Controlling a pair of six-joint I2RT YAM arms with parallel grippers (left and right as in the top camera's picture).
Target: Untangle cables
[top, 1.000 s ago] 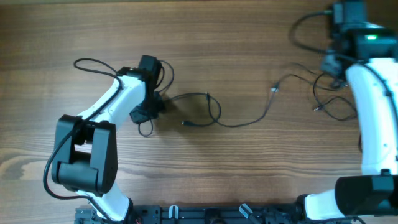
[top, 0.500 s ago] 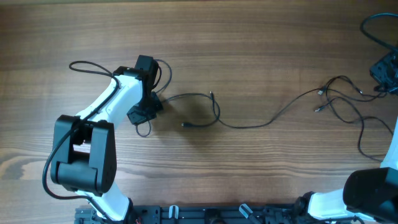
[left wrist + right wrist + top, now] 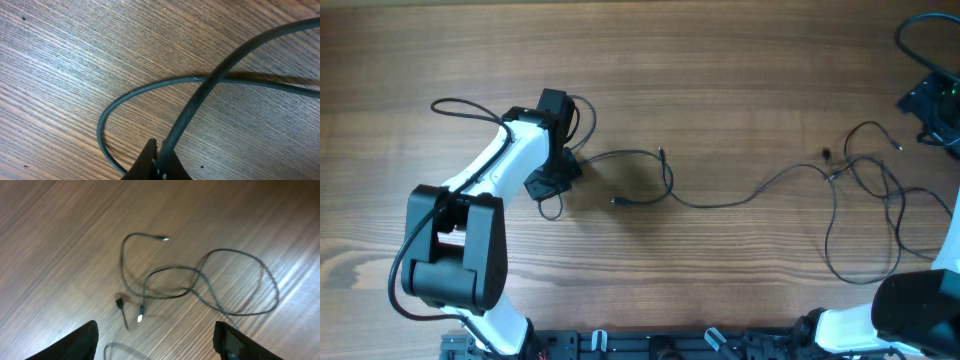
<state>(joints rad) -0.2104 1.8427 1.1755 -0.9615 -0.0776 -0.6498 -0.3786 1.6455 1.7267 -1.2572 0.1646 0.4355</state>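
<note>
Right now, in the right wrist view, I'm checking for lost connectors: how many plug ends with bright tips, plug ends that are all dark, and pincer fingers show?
Bright-tipped plug ends: 2
Dark plug end: 1
Pincer fingers: 2
Total: 5

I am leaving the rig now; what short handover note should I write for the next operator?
Left gripper: jaws shut on a cable at the table's left side.
Right gripper: jaws open, empty, above the loose loops at the right.
Done: cables spread across the table, one strand running between both groups.
Left: loops on the right cross each other; separate them.
</note>
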